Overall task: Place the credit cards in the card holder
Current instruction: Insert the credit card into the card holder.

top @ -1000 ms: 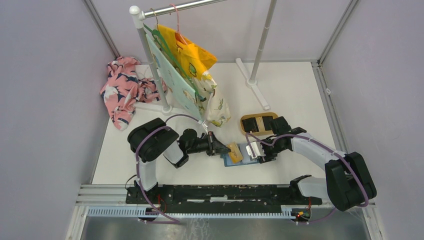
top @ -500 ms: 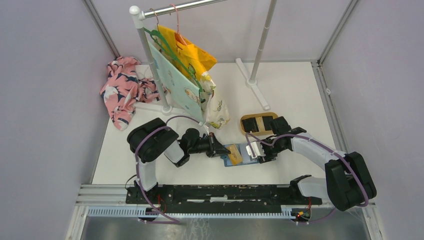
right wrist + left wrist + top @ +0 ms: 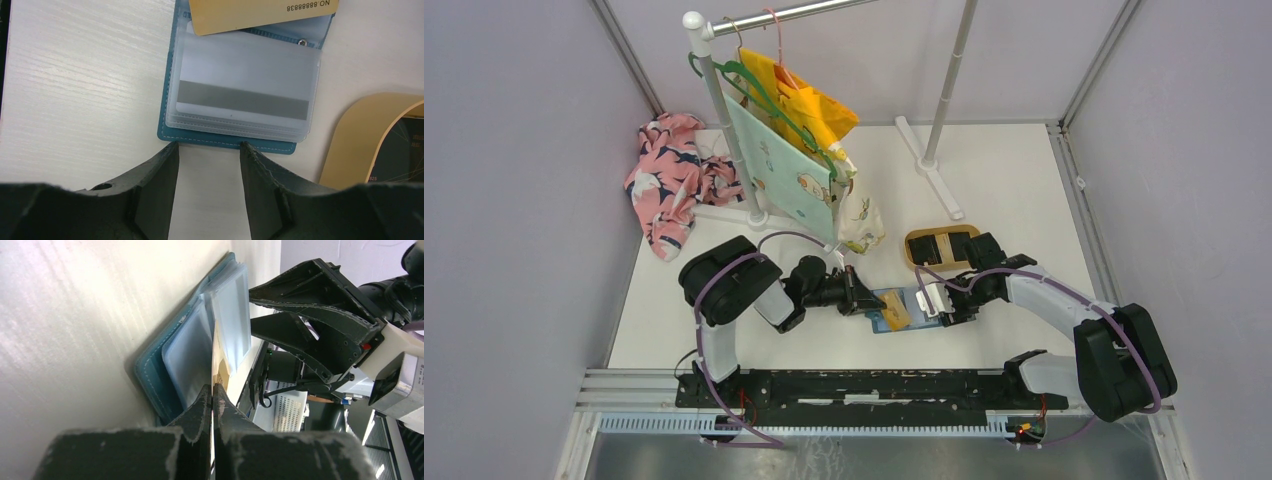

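A gold card (image 3: 260,12) with a printed number lies partly over the open teal card holder (image 3: 235,145), whose clear sleeves (image 3: 245,85) are fanned out on the white table (image 3: 75,75). The left gripper (image 3: 212,390) is clenched on that card's edge. The right gripper (image 3: 207,150) grasps nothing, its jaws half apart and its tips just beside the holder's edge. Further back, a tan tray (image 3: 350,145) holds dark cards (image 3: 929,249).
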`<state>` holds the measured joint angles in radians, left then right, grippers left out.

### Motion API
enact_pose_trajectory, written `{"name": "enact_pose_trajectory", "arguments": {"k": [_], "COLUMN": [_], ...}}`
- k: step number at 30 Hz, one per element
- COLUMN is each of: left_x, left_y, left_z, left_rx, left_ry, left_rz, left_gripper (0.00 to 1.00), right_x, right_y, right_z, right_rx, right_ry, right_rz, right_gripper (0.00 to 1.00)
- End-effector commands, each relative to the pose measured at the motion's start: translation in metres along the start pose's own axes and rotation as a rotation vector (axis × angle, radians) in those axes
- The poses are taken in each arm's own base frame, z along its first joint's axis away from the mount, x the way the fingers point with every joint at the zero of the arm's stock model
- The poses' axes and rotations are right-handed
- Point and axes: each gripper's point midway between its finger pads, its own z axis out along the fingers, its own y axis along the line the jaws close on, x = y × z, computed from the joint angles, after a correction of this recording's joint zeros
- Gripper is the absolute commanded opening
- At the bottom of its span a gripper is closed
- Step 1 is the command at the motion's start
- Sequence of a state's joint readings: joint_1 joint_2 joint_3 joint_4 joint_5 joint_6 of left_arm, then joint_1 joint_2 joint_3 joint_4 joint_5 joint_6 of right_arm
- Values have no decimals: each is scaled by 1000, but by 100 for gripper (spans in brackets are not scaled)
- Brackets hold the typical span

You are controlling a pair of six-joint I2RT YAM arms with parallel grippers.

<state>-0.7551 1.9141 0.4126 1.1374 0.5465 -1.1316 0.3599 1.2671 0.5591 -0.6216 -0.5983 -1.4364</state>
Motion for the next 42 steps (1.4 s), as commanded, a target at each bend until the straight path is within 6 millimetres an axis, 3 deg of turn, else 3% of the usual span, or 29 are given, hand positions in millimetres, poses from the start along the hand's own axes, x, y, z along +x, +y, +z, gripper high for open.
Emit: {"name": "enact_pose_trajectory", "arguments": {"k": [1,42], "left_x": [-9,-28], "left_y": [-4,-3], "left_z": [1,3], "left_rx": [-11,-91], "left_ry": [-34,-87], "left_rz": [72,198], "left_gripper": [2,2], "right_x": [12,12], "right_y": [13,16], "right_z": [4,5], "right_rx": [-50,-64], "right_ry": [53,53], "right_rz": [24,27], "right_gripper": [54,54]}}
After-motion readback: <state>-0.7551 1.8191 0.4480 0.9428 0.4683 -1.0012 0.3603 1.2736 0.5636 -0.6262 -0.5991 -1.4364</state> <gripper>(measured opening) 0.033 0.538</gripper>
